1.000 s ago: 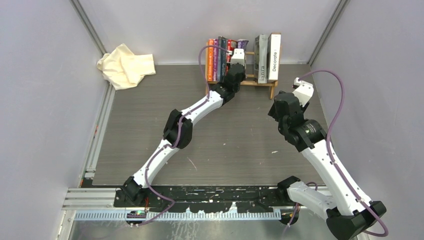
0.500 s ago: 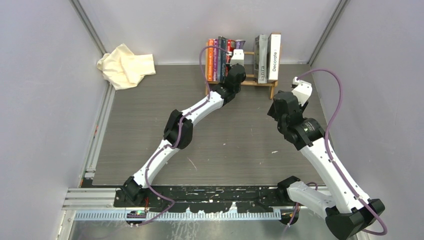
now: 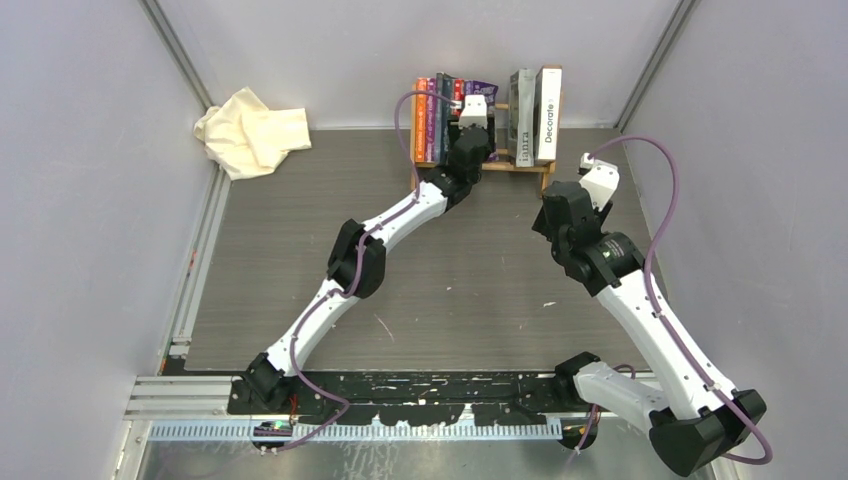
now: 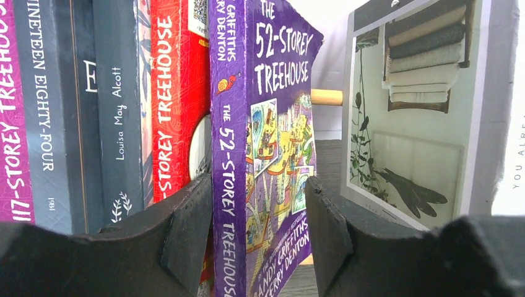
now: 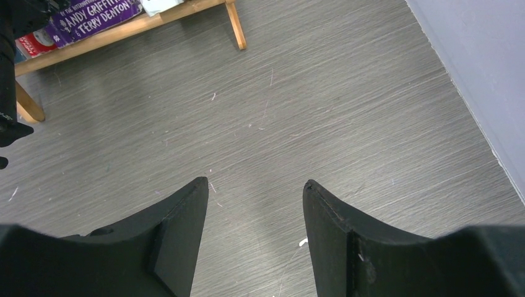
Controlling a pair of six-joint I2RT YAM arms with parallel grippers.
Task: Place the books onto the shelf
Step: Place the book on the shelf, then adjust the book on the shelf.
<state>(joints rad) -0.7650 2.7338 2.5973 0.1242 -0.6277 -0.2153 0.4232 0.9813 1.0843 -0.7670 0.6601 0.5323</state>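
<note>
Nearest the bases, the right gripper (image 5: 254,180) hangs over the grey table (image 5: 347,93), jaws spread and empty. Beyond it, the left gripper (image 4: 257,182) straddles the upright purple book (image 4: 266,93), 1 finger on each side and close against it; whether they pinch it cannot be told. The book stands on the shelf (image 3: 515,166) at the far wall, between the other books (image 3: 432,120) and 2 grey-white magazines (image 3: 535,105).

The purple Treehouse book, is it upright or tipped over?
Upright: the purple book stands on end on the shelf, beside the red book.
</note>
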